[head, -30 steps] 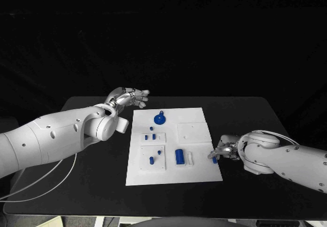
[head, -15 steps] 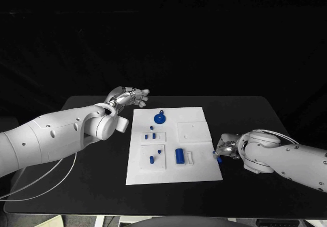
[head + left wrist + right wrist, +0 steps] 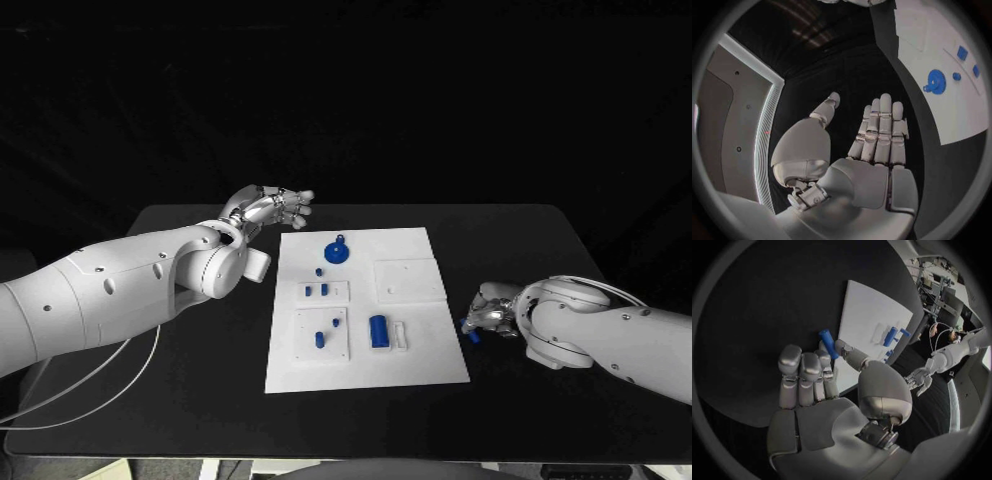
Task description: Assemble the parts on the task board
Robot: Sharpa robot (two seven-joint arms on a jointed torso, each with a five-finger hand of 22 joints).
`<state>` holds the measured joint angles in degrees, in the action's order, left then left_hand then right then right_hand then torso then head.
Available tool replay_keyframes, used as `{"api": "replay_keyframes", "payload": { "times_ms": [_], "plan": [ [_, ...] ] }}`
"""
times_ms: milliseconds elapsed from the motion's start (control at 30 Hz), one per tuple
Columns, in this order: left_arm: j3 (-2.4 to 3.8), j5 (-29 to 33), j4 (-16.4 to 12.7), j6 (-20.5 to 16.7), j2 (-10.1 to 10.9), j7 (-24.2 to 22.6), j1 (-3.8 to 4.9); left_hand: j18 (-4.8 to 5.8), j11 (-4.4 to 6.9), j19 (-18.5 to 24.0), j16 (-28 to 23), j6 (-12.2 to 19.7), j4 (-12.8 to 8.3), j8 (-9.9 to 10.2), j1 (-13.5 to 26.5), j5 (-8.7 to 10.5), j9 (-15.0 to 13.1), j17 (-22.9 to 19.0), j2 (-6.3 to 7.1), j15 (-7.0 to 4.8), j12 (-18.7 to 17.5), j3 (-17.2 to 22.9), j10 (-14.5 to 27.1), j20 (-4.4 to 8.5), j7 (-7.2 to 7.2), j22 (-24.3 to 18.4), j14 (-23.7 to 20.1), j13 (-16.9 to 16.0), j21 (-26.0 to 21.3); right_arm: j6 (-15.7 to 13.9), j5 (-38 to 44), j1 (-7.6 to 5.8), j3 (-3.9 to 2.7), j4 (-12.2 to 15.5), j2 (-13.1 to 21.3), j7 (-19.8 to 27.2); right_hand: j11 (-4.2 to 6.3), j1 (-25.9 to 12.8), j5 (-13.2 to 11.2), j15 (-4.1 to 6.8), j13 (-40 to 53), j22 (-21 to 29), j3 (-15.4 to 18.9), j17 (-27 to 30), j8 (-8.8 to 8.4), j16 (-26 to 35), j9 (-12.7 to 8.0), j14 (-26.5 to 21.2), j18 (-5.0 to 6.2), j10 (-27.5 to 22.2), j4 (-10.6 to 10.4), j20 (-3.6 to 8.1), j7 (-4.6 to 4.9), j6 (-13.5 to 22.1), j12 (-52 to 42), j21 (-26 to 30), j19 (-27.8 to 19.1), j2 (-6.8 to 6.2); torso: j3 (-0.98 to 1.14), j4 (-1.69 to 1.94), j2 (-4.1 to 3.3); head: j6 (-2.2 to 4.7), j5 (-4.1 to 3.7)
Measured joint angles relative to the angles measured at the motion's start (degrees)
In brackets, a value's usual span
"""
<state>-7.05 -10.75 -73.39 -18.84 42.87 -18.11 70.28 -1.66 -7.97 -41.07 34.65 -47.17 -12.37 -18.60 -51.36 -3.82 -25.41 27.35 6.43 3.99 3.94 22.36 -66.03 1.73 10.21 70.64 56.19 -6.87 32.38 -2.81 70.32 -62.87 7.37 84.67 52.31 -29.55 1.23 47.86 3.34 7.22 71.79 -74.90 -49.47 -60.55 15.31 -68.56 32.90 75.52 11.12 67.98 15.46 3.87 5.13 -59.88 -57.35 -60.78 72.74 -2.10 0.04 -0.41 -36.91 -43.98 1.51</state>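
Observation:
The white task board (image 3: pixel 430 362) lies in the middle of the black table. On it sit a blue round part (image 3: pixel 338 252), a blue cylinder (image 3: pixel 379 331) and several small blue pieces (image 3: pixel 315 290). My right hand (image 3: pixel 493 316) hovers just off the board's right edge and pinches a short blue peg (image 3: pixel 472 333). The right wrist view shows that peg (image 3: pixel 826 343) between the thumb and a finger of the right hand (image 3: pixel 829 405), beside the board (image 3: pixel 870 310). My left hand (image 3: pixel 271 208) is at the board's far left corner, holding nothing. Its fingers (image 3: pixel 879 127) are straight and apart.
Raised white square plates (image 3: pixel 410 279) stand on the board. Bare black table lies to the right of the board and along its front. In the left wrist view the board (image 3: pixel 942 107) carries the blue round part (image 3: pixel 934 80).
My right hand has drawn a little to the right, away from the board's edge, with the blue peg still pinched. The left arm has not moved.

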Motion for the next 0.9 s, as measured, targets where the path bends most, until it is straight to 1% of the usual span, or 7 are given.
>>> {"api": "replay_keyframes", "payload": {
  "times_ms": [133,233,333,533,633,800,900],
  "plan": [
    [0.00,0.0,0.0,0.0,0.0,0.0,0.00,0.00,0.00,0.0,0.0,0.0,0.0,0.0,0.0,0.00,0.0,0.0,0.00,0.00,0.0,0.0,0.0,0.00,0.00,0.0,0.0,0.0,0.0,-0.2,-0.7,-1.93,-0.65,2.5,0.8,-0.3,0.00,-0.1,0.0,0.00,0.0,0.0,-0.2,0.0,0.18,0.0,0.0,0.0,0.00,0.0,-0.2,0.00,-0.21,-0.2,0.0,0.0,0.0,0.11,-0.02,0.00,0.01,0.10,0.07],
    [-0.01,0.0,0.0,0.0,0.0,0.0,0.00,0.01,0.00,0.0,0.0,0.0,0.0,0.0,0.0,0.00,0.0,0.0,0.00,0.00,0.0,0.0,0.0,0.00,0.00,0.1,0.0,0.0,0.0,-0.4,-2.4,-3.22,-0.84,4.3,0.5,-0.3,0.01,-0.5,0.0,0.00,0.0,0.0,-0.2,0.0,0.18,0.0,0.0,0.0,0.00,0.0,-0.2,-0.03,-0.37,-0.4,0.0,0.0,0.0,0.48,-0.02,0.00,0.02,0.15,0.08],
    [-0.02,0.0,0.0,0.0,-0.1,0.0,0.00,0.01,0.00,0.0,0.0,0.0,0.0,0.0,0.0,0.00,0.0,0.0,0.00,0.00,0.0,0.0,0.0,0.00,0.00,0.0,0.0,0.0,0.0,-0.4,-4.8,-3.42,-0.81,5.2,-0.5,-0.3,0.04,-1.0,0.0,0.00,0.0,0.0,-0.2,0.0,0.18,0.0,0.0,0.0,0.02,0.0,-0.2,-0.21,-0.40,-0.4,0.0,-0.2,0.2,0.94,-0.02,0.00,0.02,0.21,0.08],
    [-0.03,0.0,0.0,0.1,-0.2,0.1,0.00,0.01,0.00,0.0,0.0,0.0,0.0,0.0,0.0,0.00,0.0,0.0,0.00,0.00,0.0,0.0,0.0,0.00,0.00,0.0,0.0,0.0,0.0,-0.3,-9.1,-3.36,-0.67,6.2,-3.5,-0.2,0.22,-2.0,0.0,-0.09,0.0,0.0,0.3,-0.1,0.52,0.0,0.1,0.1,0.05,0.2,-0.7,-0.21,-0.50,-0.7,0.0,-0.2,0.2,1.01,-0.02,0.06,0.01,0.34,0.16],
    [-0.04,0.0,0.0,0.1,-0.2,0.1,0.00,0.01,0.00,0.0,0.0,0.0,0.0,0.0,0.0,0.00,0.0,0.0,0.01,0.00,0.0,0.0,0.0,0.00,0.00,0.0,0.0,0.0,0.0,-0.3,-10.3,-3.37,-0.37,6.1,-4.7,-0.2,0.23,-2.8,0.0,-0.10,0.0,0.0,0.5,-0.1,0.66,-0.2,0.4,0.1,0.35,0.2,-0.9,-0.21,-0.43,-0.8,0.0,-0.2,0.2,1.36,-0.02,0.06,0.00,0.34,0.19],
    [-0.04,0.0,0.0,0.1,-0.2,0.2,0.00,0.01,0.00,0.0,-0.2,0.0,0.0,0.0,0.0,0.00,0.0,0.0,0.01,0.00,0.0,0.0,0.0,0.00,0.00,0.0,0.0,0.0,0.0,-0.3,-11.5,-3.33,0.79,5.1,-6.7,-0.2,0.23,-3.1,0.0,-0.11,0.0,0.0,0.5,-0.2,0.69,-0.2,0.4,0.1,0.41,0.2,-0.9,-0.21,-0.42,-0.8,0.0,-0.2,0.2,1.49,-0.05,0.07,0.00,0.28,0.21],
    [-0.05,0.0,-0.1,0.1,-0.2,0.2,0.00,0.01,0.00,0.0,-0.2,0.0,0.0,-0.2,0.0,0.00,0.0,0.0,0.01,0.00,0.0,0.0,0.0,0.00,0.00,0.0,0.0,0.0,0.0,-0.3,-11.8,-2.95,1.09,4.4,-7.9,-0.2,0.23,-3.1,0.0,-0.11,0.0,0.0,0.5,-0.2,0.69,-0.2,0.4,0.1,0.43,0.2,-0.9,-0.22,-0.42,-0.8,0.0,-0.2,0.2,1.53,-0.04,0.07,-0.01,0.24,0.24]
  ]
}}
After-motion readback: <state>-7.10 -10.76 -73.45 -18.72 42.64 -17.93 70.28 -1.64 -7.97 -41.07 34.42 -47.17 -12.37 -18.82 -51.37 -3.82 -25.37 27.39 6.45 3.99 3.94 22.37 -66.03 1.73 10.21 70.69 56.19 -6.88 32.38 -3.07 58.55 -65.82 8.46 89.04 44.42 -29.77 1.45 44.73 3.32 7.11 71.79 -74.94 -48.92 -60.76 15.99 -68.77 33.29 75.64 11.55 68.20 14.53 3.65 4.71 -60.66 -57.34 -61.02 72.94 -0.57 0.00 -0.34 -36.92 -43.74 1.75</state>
